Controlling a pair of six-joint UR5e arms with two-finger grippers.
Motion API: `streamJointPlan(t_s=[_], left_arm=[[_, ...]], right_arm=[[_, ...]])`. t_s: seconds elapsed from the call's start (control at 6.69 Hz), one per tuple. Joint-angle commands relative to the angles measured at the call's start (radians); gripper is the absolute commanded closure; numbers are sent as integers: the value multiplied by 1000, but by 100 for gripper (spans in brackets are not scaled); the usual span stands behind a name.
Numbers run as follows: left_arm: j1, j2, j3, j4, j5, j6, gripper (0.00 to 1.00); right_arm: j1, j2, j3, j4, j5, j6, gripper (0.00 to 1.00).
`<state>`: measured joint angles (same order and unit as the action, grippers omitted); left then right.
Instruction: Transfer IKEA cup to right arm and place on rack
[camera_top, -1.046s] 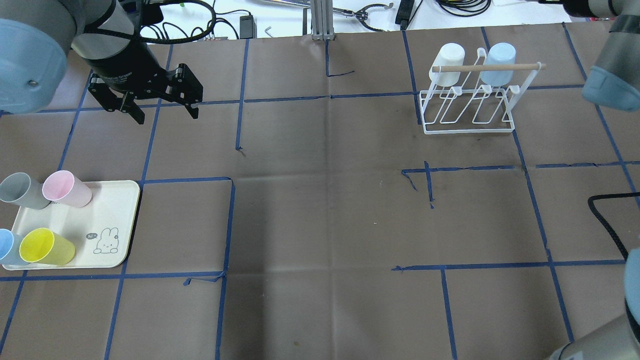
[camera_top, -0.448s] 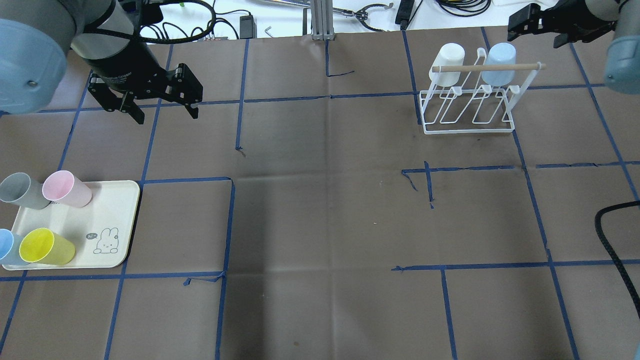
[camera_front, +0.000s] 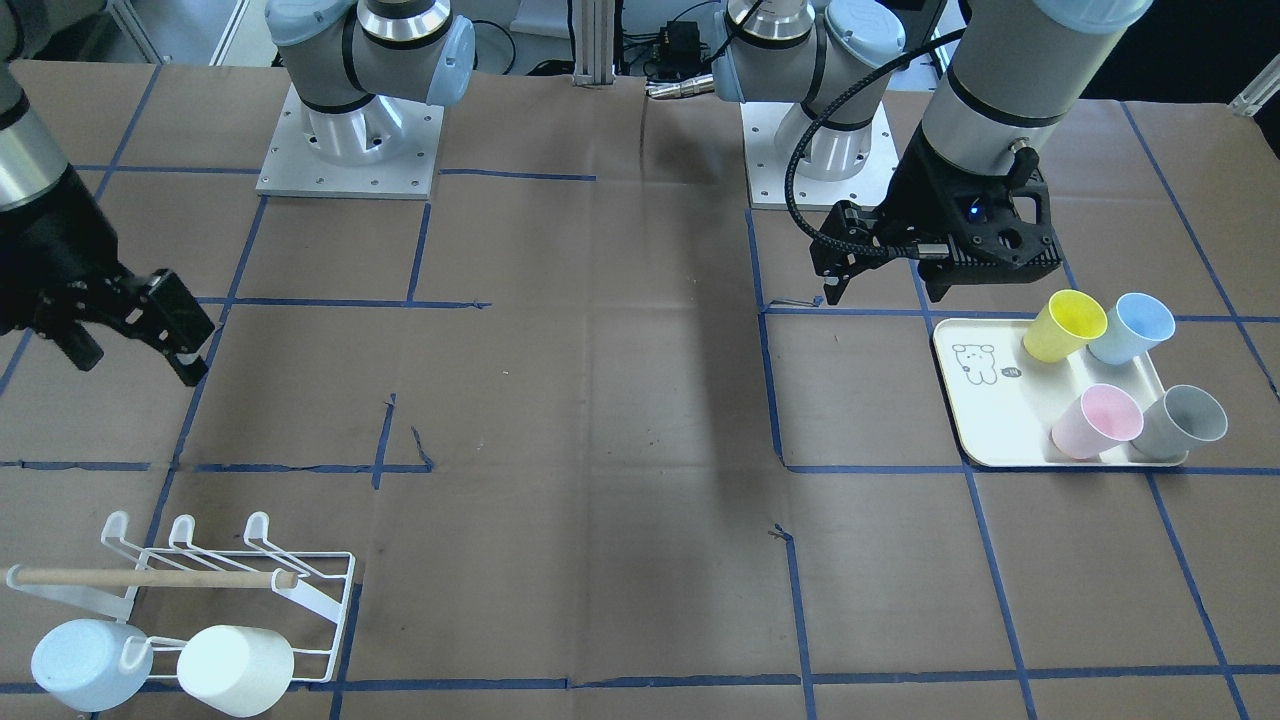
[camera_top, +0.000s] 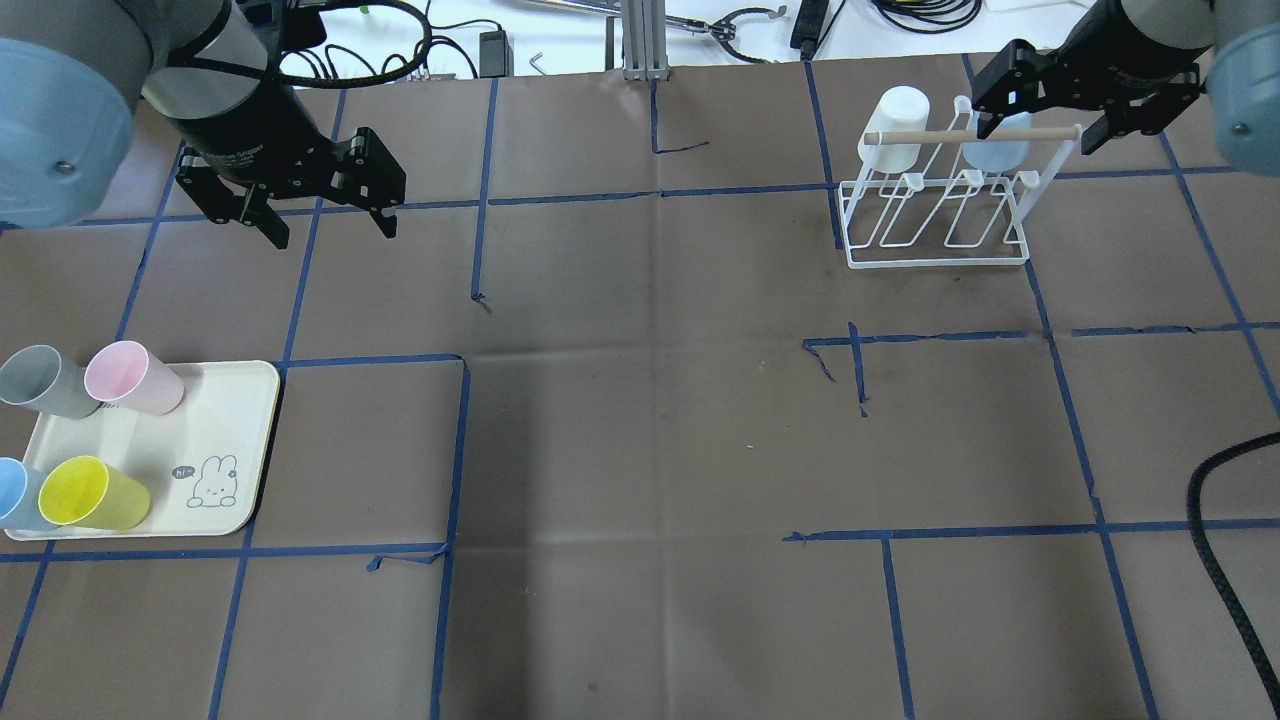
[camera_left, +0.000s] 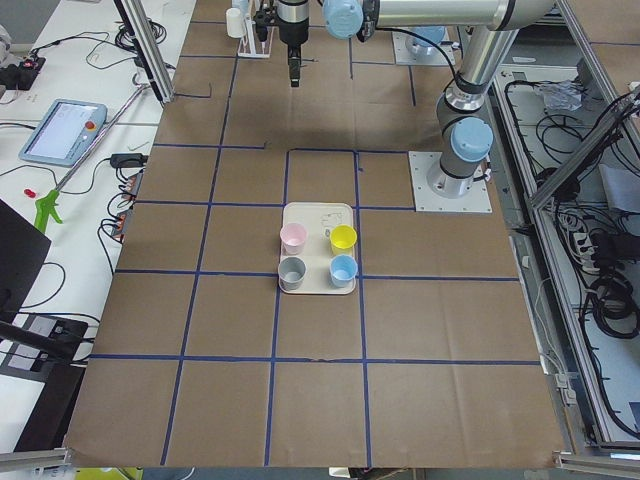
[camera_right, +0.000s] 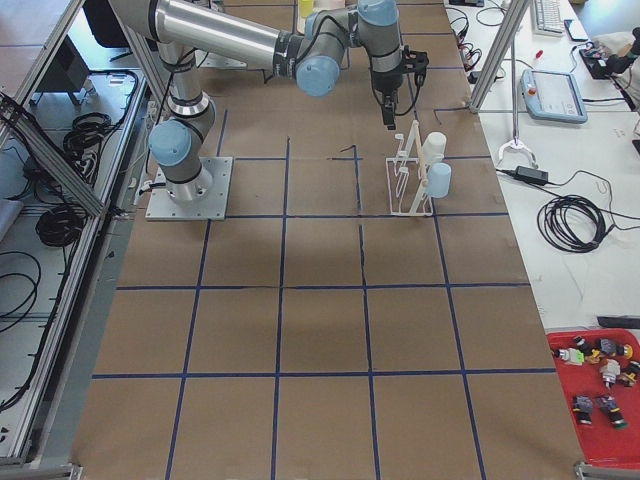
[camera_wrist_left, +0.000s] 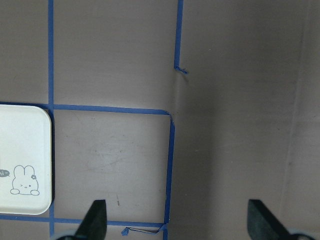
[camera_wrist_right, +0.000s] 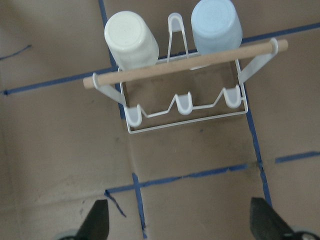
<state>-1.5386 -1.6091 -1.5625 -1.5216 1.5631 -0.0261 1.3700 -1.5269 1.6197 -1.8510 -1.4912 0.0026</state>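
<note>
Four cups lie on a cream tray (camera_top: 225, 415) at the table's left: grey (camera_top: 40, 380), pink (camera_top: 130, 378), pale blue (camera_top: 10, 495) and yellow (camera_top: 90, 493). My left gripper (camera_top: 333, 232) is open and empty, hovering beyond the tray; it also shows in the front view (camera_front: 880, 292). The white wire rack (camera_top: 940, 258) at the far right holds a white cup (camera_top: 895, 125) and a pale blue cup (camera_top: 1000, 150) behind its wooden dowel (camera_wrist_right: 185, 65). My right gripper (camera_top: 1038, 130) is open and empty above the rack; its wrist view looks down on the rack (camera_wrist_right: 185, 122).
Blue tape lines cross the brown paper table cover. A black cable (camera_top: 1215, 530) hangs at the right edge. Cables and tools lie beyond the table's far edge. The left wrist view shows the tray's corner (camera_wrist_left: 25, 160).
My right arm has swung in from the right edge, bringing its open gripper leftward and over the rack. My left gripper has not moved.
</note>
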Motion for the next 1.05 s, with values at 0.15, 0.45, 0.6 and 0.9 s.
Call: streamJointPlan(t_s=[0.15, 0.45, 0.6, 0.9], left_arm=[[0, 0, -1, 0, 0, -2, 0], [0, 0, -1, 0, 0, 0, 0], [0, 0, -1, 0, 0, -2, 0], [0, 0, -1, 0, 0, -2, 0]], right_arm=[[117, -61, -4, 158, -50, 42, 0], [169, -23, -26, 150, -75, 96, 0], [193, -7, -43, 144, -75, 94, 0], [270, -7, -37, 68, -76, 97, 0]])
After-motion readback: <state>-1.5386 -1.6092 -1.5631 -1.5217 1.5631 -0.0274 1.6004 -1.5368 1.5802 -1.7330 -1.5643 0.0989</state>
